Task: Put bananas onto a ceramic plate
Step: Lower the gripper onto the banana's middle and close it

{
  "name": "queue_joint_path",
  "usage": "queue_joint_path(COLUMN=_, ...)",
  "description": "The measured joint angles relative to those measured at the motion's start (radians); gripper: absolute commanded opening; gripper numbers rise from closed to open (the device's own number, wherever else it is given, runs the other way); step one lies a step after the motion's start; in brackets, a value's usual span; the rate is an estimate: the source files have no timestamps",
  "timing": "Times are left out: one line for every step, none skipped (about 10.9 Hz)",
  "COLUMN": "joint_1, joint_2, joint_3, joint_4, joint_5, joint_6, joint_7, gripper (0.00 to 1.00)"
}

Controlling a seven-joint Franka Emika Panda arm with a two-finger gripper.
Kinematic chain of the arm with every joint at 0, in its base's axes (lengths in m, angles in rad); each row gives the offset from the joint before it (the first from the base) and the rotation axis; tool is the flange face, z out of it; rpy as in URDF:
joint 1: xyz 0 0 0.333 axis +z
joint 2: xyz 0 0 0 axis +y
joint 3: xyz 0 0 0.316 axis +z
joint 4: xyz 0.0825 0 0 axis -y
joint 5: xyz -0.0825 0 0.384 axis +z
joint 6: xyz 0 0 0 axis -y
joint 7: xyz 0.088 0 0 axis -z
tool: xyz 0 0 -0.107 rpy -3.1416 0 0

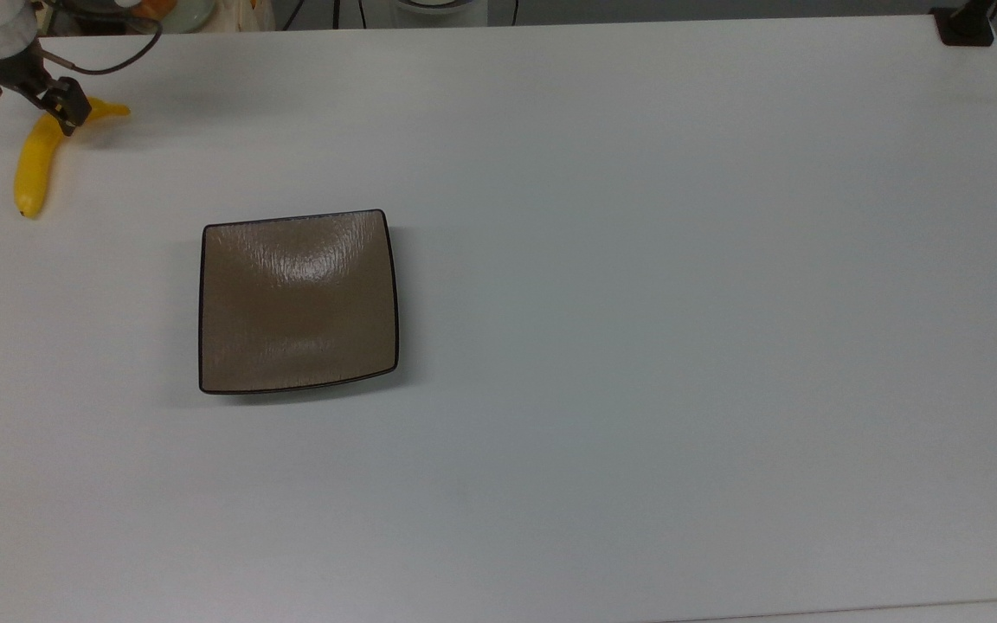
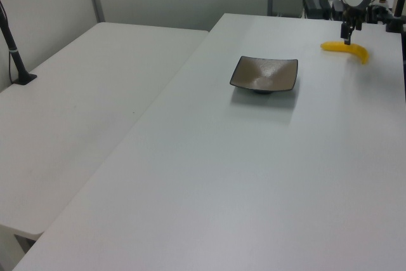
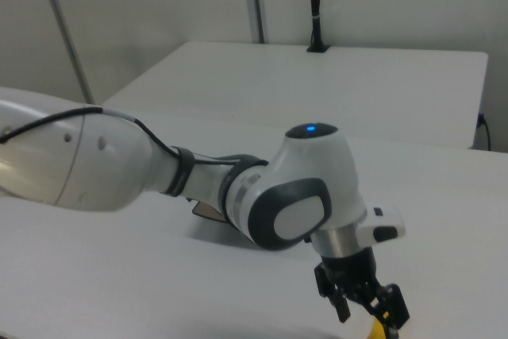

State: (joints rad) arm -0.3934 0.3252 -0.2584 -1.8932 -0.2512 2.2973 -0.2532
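Ceramic plate (image 1: pixel 298 303) bare on white table (image 1: pixel 637 260).
Banana (image 1: pixel 35 164) off at plate's ten o'clock, top view; gripper (image 1: pixel 27 91) over stem end, fingers apart.

Tool (image 1: pixel 31 91) over the banana (image 1: pixel 34 169), well apart from the plate (image 1: pixel 298 301).

The ceramic plate (image 1: pixel 298 303) is looking glossy and faintly streaked, catching a pale sheen toward its 12 o'clock edge in the top view. The banana is showing smooth skin, perhaps plastic. The tabletop (image 1: pixel 637 303) is appearing matt white.
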Motion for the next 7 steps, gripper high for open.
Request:
queue_joint_path(joint_1=-0.005, joint_2=0.019, joint_3=0.000, joint_4=0.000, joint_5=0.000, joint_6=0.011, joint_7=0.000, gripper=1.00)
queue_joint_path(joint_1=-0.009, joint_2=0.037, joint_3=0.000, joint_4=0.000, joint_5=0.000, joint_6=0.021, joint_7=0.000, gripper=1.00)
queue_joint_path(joint_1=-0.014, joint_2=0.051, joint_3=0.000, joint_4=0.001, joint_5=0.000, joint_6=0.036, joint_7=0.000, gripper=1.00)
queue_joint_path(joint_1=-0.018, joint_2=0.063, joint_3=0.000, joint_4=0.001, joint_5=0.000, joint_6=0.056, joint_7=0.000, gripper=1.00)
queue_joint_path(joint_1=-0.022, joint_2=0.076, joint_3=0.000, joint_4=0.001, joint_5=0.000, joint_6=0.075, joint_7=0.000, gripper=0.74)
queue_joint_path(joint_1=-0.026, joint_2=0.086, joint_3=0.000, joint_4=0.001, joint_5=0.000, joint_6=0.083, joint_7=0.000, gripper=0.47)
queue_joint_path(joint_1=-0.030, joint_2=0.091, joint_3=0.000, joint_4=0.002, joint_5=0.000, joint_6=0.084, joint_7=0.000, gripper=0.31)
